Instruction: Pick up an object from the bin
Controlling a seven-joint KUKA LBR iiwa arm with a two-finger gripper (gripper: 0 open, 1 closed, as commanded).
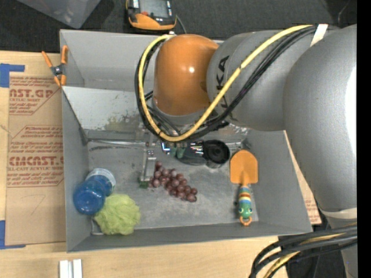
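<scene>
1. Camera view, robot: the arm (pixel 324 126) enters from the right, and its orange wrist cover (pixel 182 74) hangs over the middle of the grey bin (pixel 75 126). Below the cover, the gripper (pixel 147 168) is low, near the bin floor.
2. Camera view, nearest thing: a bunch of dark purple grapes (pixel 174 184) lies on the floor near the bin's middle. The gripper is just beside the bunch's left end.
3. Camera view, grip: the cover and cables hide too much to tell whether the gripper is released or clenched. Nothing can be seen held in it.
4. Camera view, other contents: an orange toy shovel (pixel 243 169) lies to the right of the grapes. A blue cup (pixel 90 197) and a yellow-green fluffy ball (pixel 119 214) lie touching in the near left corner.
5. Progress (judged): the approach looks made. No grasp or lift is evident, as every thing rests on the floor.
</scene>
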